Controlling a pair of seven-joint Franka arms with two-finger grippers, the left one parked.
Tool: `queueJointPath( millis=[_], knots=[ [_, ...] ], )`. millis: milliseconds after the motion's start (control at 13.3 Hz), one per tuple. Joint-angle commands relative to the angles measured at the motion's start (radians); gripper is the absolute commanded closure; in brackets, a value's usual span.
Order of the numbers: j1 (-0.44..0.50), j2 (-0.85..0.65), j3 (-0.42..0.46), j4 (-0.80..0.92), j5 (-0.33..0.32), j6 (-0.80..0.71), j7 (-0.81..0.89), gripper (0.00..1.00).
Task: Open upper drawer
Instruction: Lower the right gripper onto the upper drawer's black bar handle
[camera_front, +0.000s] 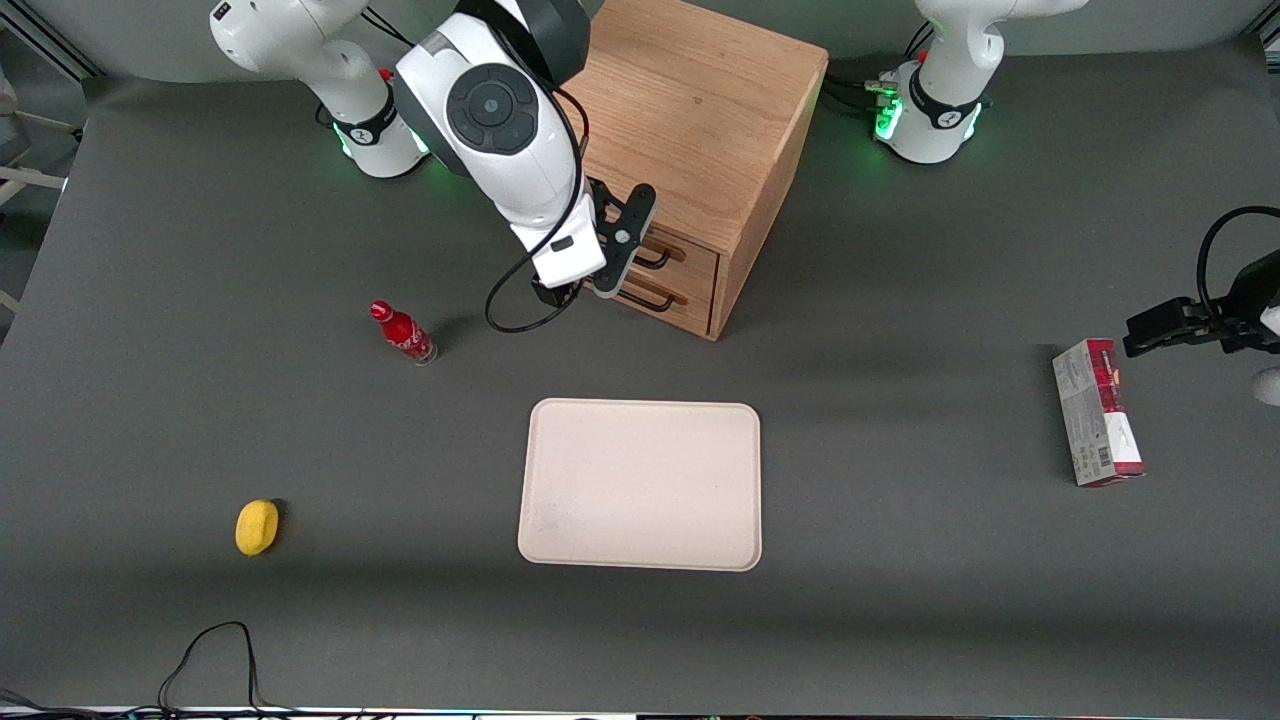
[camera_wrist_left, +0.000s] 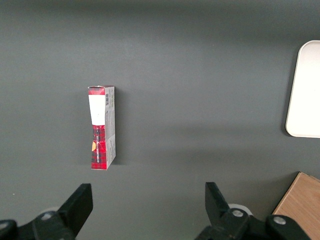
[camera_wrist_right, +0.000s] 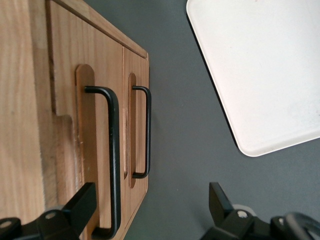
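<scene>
The oak cabinet stands at the back of the table, its two drawer fronts facing the front camera. The upper drawer carries a thin black wire handle and looks shut into the cabinet. The lower drawer has a matching handle. My right gripper hovers open just in front of the drawer fronts. One finger hovers clear of the upper drawer's front beside its handle, and the handle's end sits between the fingers, untouched.
A cream tray lies on the grey table nearer the camera than the cabinet. A red bottle and a yellow object sit toward the working arm's end. A red-and-white box lies toward the parked arm's end.
</scene>
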Motion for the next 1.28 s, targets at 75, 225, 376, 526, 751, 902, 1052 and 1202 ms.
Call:
queueJointPath(
  millis=[75,225,376,526,751,902,1052,1202],
  knots=[
    [0.012,-0.011,-0.004,-0.062,0.026,0.072,-0.029,0.0],
    [0.017,-0.009,-0.004,-0.088,0.025,0.101,-0.031,0.0],
    [0.017,-0.008,-0.003,-0.105,0.023,0.122,-0.031,0.0],
    [0.017,-0.006,-0.003,-0.114,0.023,0.123,-0.031,0.0],
    [0.017,-0.005,0.0,-0.136,0.022,0.145,-0.031,0.0],
    [0.018,-0.009,0.002,-0.134,0.023,0.143,-0.052,0.0],
    [0.023,-0.015,0.0,-0.133,0.023,0.137,-0.06,0.0],
    [0.024,-0.018,0.002,-0.133,0.023,0.135,-0.06,0.0]
  ],
)
